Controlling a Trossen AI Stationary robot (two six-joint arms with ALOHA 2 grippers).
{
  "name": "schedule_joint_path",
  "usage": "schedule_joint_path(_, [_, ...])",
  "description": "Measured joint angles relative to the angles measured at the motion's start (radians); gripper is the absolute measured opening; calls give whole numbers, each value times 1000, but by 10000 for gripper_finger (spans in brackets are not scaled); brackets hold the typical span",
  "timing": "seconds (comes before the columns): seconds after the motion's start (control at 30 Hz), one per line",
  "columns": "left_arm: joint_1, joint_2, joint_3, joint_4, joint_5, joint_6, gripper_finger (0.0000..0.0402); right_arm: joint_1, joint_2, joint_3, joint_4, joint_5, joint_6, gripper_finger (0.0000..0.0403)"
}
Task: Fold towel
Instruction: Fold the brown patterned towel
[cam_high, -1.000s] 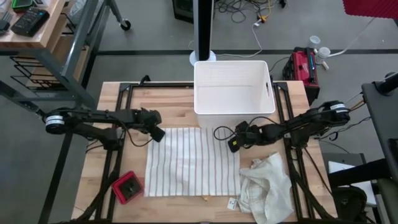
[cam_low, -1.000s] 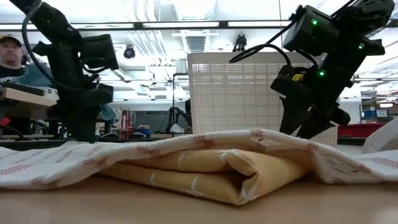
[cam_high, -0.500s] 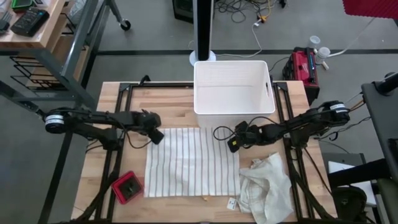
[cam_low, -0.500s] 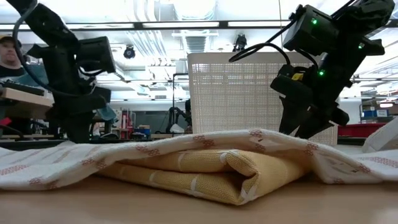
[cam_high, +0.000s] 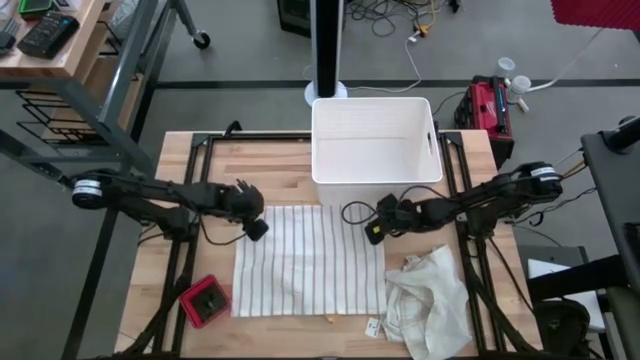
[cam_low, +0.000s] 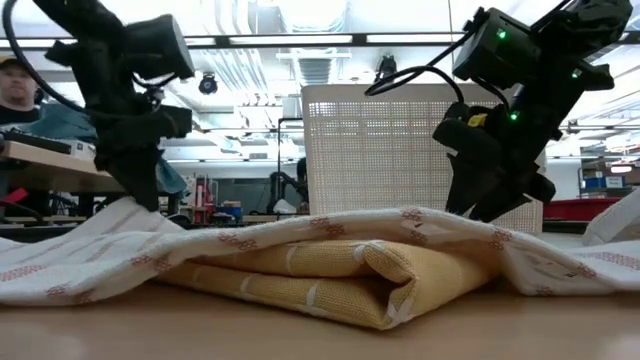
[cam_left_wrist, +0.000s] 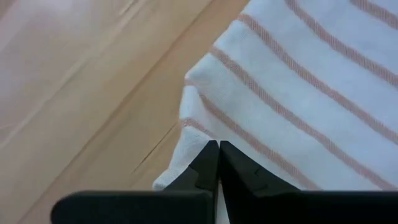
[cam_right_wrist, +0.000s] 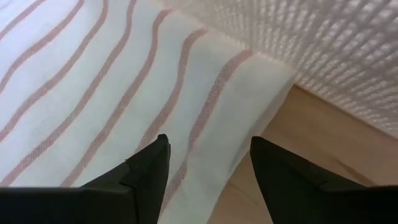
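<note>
The white towel with thin reddish stripes lies spread flat in the middle of the table. My left gripper is shut on its far left corner, where the cloth rises in a small peak. My right gripper stands open over the far right corner, one finger on each side of the edge strip. I cannot tell whether its fingers touch the cloth. My left gripper pinches the towel's far left corner between its two shut fingers. It comes from above, slanting down from the table's left. The cloth is gathered into a small ridge at the fingertips. That corner is raised off the table while the rest lies flat.
A white perforated basket stands just beyond the towel's far edge. A crumpled cream cloth lies at the near right and a small red object at the near left. In the low view a folded yellow cloth shows close to the camera.
My left gripper has shut on the towel's far left corner, then moved up and a little toward the table's near right. The corner has lifted off the table into a peak. The rest of the towel has stayed flat.
</note>
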Motion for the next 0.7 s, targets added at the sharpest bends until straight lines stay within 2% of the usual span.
schedule_joint_path(0.13, [-41, 0, 55, -161, -68, -41, 1, -15, 10, 0, -2, 0, 0, 216])
schedule_joint_path(0.23, [-54, 0, 95, -227, -83, -50, 1, -23, 30, 0, -3, -2, 1, 212])
schedule_joint_path(0.5, [-55, -1, 112, -232, -141, -20, 4, -30, 37, 0, 7, -27, 3, 217])
schedule_joint_path(0.7, [-48, -1, 51, -211, -149, -24, 58, -30, 36, 0, 8, -27, 0, 224])
